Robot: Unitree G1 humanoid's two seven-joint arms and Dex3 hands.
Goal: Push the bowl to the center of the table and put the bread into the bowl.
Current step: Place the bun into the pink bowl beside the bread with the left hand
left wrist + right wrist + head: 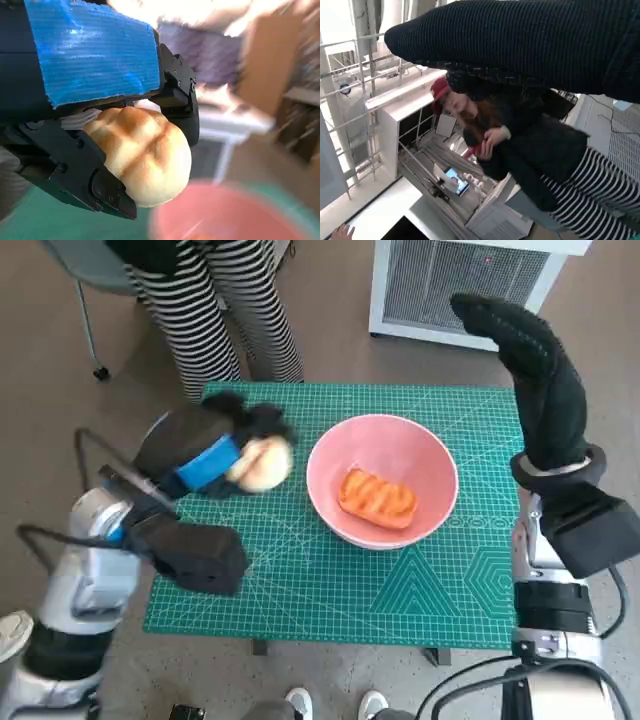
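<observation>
Though motion-blurred, bread (261, 463) in left robot hand (215, 457)

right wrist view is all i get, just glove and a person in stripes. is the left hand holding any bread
Observer: Yes. The left hand grips a pale round bun between its fingers, as the left wrist view shows.
Operator: is it over the bowl yet
Observer: Not yet. In the head view the bun sits just outside the pink bowl, above the green mat.
Operator: anything in the bowl already
Observer: An orange-glazed bread piece lies in its bottom.
Operator: and my right hand, near the bowl?
Observer: The right hand is raised past the table's far right corner, holding nothing.
</observation>
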